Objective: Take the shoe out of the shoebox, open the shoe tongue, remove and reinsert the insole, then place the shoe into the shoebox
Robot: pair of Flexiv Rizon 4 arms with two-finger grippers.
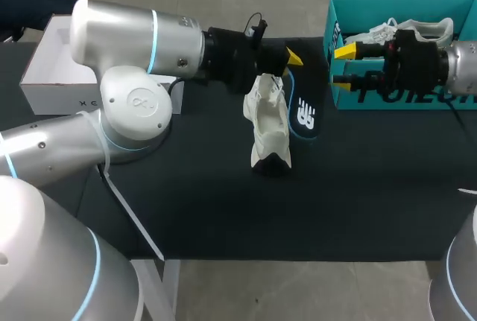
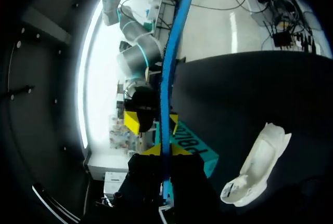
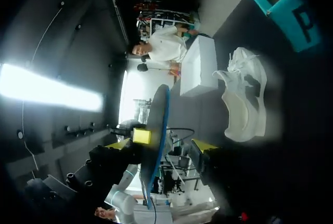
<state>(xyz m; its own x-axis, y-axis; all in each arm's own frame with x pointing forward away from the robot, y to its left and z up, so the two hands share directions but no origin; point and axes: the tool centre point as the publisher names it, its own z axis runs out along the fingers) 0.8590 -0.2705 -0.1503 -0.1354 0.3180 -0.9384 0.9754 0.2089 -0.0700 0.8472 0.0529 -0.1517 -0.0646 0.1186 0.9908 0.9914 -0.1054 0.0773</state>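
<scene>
The shoe [image 1: 268, 124] is out of the shoebox [image 1: 358, 94] and rests mid-frame on the table [image 1: 223, 202]. Its insole [image 1: 304, 112] is out too, clamped on edge in our left gripper [image 1: 289, 62] just right of the shoe. Our right gripper [image 1: 341, 65] (right of frame, before the shoebox) is spread and grasps nothing. The tongue seems opened, though we cannot be sure. Reinserting the insole and boxing the shoe remain. Dark cloth covers the table, and a white box [image 1: 52, 86] sits upper left.
</scene>
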